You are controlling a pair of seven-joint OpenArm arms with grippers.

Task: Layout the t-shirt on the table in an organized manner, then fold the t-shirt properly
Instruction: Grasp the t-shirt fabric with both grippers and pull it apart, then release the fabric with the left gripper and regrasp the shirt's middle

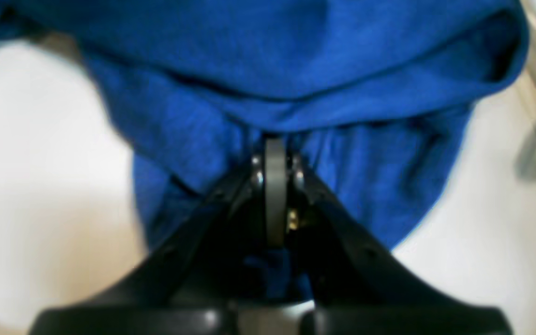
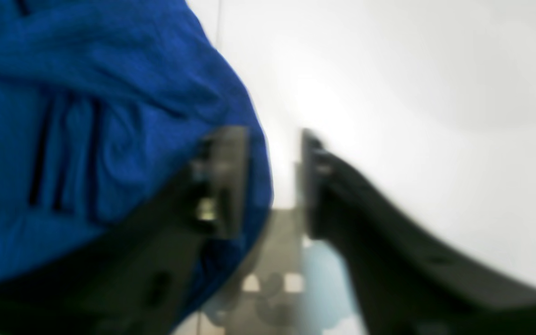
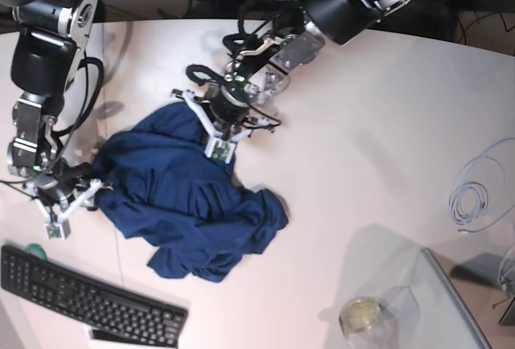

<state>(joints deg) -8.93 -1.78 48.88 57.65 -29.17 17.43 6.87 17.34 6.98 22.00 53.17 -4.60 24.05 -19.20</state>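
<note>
The t-shirt [image 3: 189, 204] lies crumpled on the table [image 3: 362, 124], near the keyboard [image 3: 88, 297]. Our left gripper [image 1: 275, 153] is clamped on its edge; the right gripper [image 2: 275, 172] stands apart beside the cloth. We should pull both edges outward slowly to spread it flat.

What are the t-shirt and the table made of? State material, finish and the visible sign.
t-shirt: soft knit fabric, matte dark blue; it drapes in loose folds, with fine texture in the wrist views.
table: smooth hard white surface, probably laminate; it shows a soft sheen.

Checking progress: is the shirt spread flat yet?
No. The t-shirt lies bunched in wrinkled heaps on the table.
</note>
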